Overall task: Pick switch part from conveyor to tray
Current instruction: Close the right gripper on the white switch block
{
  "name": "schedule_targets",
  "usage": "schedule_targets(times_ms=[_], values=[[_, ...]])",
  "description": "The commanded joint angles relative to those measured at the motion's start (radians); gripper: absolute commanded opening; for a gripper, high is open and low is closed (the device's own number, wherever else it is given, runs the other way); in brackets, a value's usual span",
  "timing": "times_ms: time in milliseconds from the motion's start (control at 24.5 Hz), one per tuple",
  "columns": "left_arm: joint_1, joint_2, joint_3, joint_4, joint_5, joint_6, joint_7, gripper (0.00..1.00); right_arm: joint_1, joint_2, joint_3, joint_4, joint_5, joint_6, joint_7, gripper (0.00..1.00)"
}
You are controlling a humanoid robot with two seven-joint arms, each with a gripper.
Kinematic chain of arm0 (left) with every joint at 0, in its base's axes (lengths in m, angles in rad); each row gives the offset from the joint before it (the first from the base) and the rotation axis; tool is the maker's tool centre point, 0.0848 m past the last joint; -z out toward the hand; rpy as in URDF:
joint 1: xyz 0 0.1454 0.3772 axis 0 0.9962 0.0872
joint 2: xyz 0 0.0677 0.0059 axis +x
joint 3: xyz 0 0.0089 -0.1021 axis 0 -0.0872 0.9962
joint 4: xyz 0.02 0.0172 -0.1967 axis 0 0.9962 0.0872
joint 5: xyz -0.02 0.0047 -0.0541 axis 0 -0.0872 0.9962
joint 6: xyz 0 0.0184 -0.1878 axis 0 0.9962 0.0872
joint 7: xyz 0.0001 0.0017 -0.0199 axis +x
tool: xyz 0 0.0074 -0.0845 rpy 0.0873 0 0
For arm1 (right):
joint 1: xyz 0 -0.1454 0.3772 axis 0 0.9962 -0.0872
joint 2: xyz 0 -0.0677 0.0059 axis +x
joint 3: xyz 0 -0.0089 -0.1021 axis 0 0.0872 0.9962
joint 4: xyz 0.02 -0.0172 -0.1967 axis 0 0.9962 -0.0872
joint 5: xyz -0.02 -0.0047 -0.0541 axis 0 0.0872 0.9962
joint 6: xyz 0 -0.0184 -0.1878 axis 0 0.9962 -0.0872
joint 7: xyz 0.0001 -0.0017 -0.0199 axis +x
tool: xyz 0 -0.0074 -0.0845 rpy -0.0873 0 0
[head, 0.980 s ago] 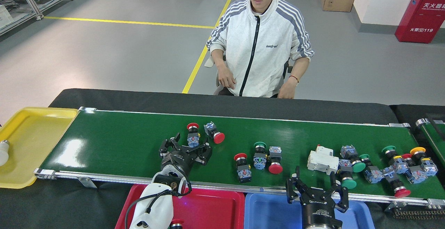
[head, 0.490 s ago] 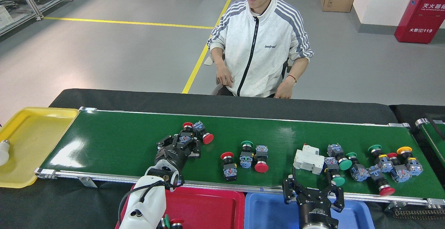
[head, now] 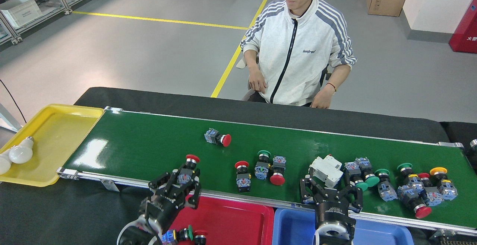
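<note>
The conveyor is a wide, glossy green belt with silver rails. Several switch parts lie on it: a red-capped one alone at mid-belt, a group of three nearer me, and a cluster at the right. My left gripper is shut on a red-capped switch part, held over the near rail just above the red tray. My right gripper stands open over the near rail, with a white breaker between its fingers.
A blue tray sits beside the red one, which holds two switch parts. A yellow tray with light bulbs stands at the belt's left end. A person sits across the table.
My left gripper closed on the red-capped switch part and drew it back from mid-belt to the near rail. The parts on the belt drifted left. The view has shifted left.
</note>
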Motion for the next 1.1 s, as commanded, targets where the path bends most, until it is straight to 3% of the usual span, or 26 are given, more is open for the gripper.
schedule_targets(times_ms=[0, 82, 163, 204, 286, 327, 367, 571, 694, 816, 1061], values=[[0.028, 0.0, -0.008, -0.049, -0.009, -0.062, 0.009, 0.21, -0.026, 0.005, -0.004, 0.015, -0.001, -0.011, 0.002, 0.97], [0.052, 0.005, -0.035, -0.072, -0.017, -0.062, 0.009, 0.22, -0.027, 0.007, -0.004, 0.033, 0.001, -0.012, 0.003, 0.92], [0.071, 0.0, -0.041, -0.075, -0.017, -0.062, 0.009, 0.33, -0.029, 0.002, -0.003, 0.046, -0.001, -0.014, 0.008, 0.76], [0.071, -0.008, -0.037, -0.075, -0.017, -0.061, 0.01, 0.43, -0.032, -0.001, -0.003, 0.047, 0.001, -0.018, 0.011, 0.65], [0.071, -0.02, -0.028, -0.078, -0.015, -0.059, 0.012, 0.73, -0.035, -0.004, -0.003, 0.047, 0.001, -0.061, 0.025, 0.26], [0.066, -0.023, -0.024, -0.078, -0.012, -0.059, 0.013, 1.0, -0.033, -0.002, -0.004, 0.046, -0.002, -0.093, 0.031, 0.15], [0.066, -0.025, -0.017, -0.078, -0.009, -0.059, 0.013, 1.0, -0.032, -0.001, -0.004, 0.043, -0.004, -0.119, 0.031, 0.08], [0.066, -0.031, 0.061, -0.075, 0.008, -0.056, 0.013, 1.0, -0.024, -0.002, -0.004, 0.001, -0.009, -0.167, 0.028, 0.02], [0.066, -0.064, 0.173, -0.066, 0.011, -0.002, 0.012, 1.0, -0.015, -0.024, -0.026, -0.115, -0.025, -0.239, 0.02, 0.02], [0.057, -0.069, 0.264, -0.061, 0.011, 0.131, 0.012, 1.0, 0.031, -0.087, -0.053, -0.232, -0.091, -0.429, 0.006, 0.02], [0.092, -0.071, 0.367, -0.066, 0.013, 0.156, 0.012, 1.0, 0.238, -0.217, -0.099, -0.336, -0.171, -0.811, -0.031, 0.05]])
